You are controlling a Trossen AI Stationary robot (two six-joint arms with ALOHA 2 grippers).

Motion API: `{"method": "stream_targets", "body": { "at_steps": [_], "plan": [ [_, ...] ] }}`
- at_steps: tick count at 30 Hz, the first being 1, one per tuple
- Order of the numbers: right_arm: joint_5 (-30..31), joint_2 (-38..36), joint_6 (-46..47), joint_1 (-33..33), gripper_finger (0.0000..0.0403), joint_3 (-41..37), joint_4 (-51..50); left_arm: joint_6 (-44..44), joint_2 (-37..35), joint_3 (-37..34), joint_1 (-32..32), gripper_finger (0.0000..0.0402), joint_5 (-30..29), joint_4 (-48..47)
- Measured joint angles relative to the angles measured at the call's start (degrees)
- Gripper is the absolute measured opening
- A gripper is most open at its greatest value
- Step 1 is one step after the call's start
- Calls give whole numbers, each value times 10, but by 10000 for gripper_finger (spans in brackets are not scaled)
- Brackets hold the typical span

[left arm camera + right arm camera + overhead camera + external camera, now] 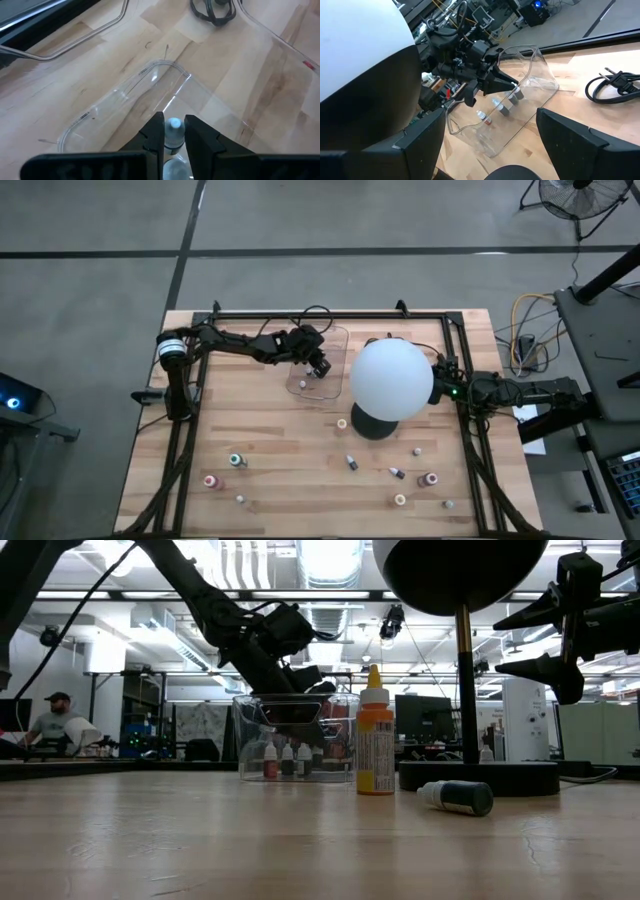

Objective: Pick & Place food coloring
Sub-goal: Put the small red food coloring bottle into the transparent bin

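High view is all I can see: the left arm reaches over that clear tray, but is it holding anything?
Observer: Yes. The left wrist view shows the left gripper with its fingers shut on a small bottle with a pale cap, over the clear tray.
Operator: Are any bottles inside the tray?
Observer: The low view shows a few bottles standing upright in it.
Operator: And the right arm?
Observer: Its own camera shows the right gripper open and empty, beside the white globe, facing the tray.
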Motion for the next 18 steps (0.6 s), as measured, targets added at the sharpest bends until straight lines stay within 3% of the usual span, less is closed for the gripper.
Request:
{"method": "stream_targets", "body": {
  "at_steps": [12,18],
  "plan": [
    [0,0,0,0,302,0,0,-6,-3,0,0,42,4,-7],
    [0,0,0,0,302,0,0,-1,-4,0,0,90,10,-9]
  ]
}}
